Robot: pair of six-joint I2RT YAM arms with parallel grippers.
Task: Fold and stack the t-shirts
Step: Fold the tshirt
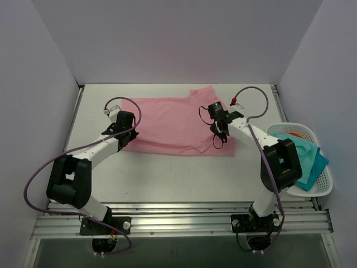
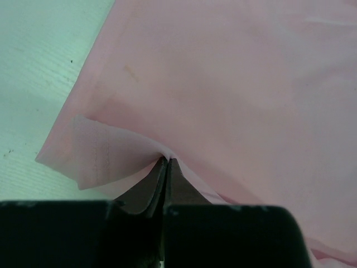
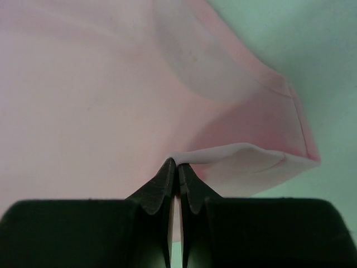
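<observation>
We reach forward and low. Our left gripper [image 2: 165,162] and right gripper [image 3: 174,165] each clamp the shirt [image 1: 167,123] — one at each side.

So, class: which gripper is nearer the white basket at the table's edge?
Right. The right gripper pinches the pink t-shirt at the end on the side of the basket; the left gripper pinches the opposite end, farther away.

One t-shirt [image 1: 167,125] in the middle, a basket [image 1: 329,181] on the right.
The t-shirt lies spread on the table [image 1: 167,173], toward the back. The left gripper [image 1: 125,126] pinches its left edge and the right gripper [image 1: 219,127] pinches near its right edge. The basket sits at the table's right edge with folded cloth [image 1: 307,162] in it.
</observation>
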